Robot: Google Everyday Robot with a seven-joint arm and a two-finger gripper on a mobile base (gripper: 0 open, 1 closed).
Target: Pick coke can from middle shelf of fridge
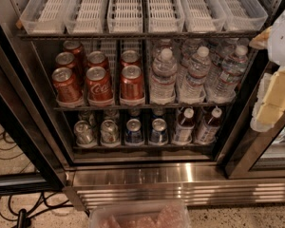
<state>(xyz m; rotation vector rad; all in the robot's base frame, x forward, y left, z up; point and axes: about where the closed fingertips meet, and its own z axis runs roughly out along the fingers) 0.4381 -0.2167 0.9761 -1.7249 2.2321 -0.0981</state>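
The fridge (180, 177) stands open in front of me, with a ribbed steel base. Its middle shelf (147, 107) holds several red coke cans on the left in three lanes; the front ones are at the left (66, 84), middle (99, 85) and right (132, 82). Clear water bottles (163, 76) fill the shelf's right half. My gripper (271, 96), pale yellow and white, hangs at the right edge of the view, beside the fridge's right frame, level with the middle shelf and well to the right of the cans. It holds nothing that I can see.
White slotted trays (126, 8) sit on the top shelf. The bottom shelf holds silver cans (109, 131), blue cans (134, 131) and small bottles (184, 126). The glass door (19, 127) stands at the left. A clear plastic bin (137, 215) is on the floor in front, cables (9, 146) at the left.
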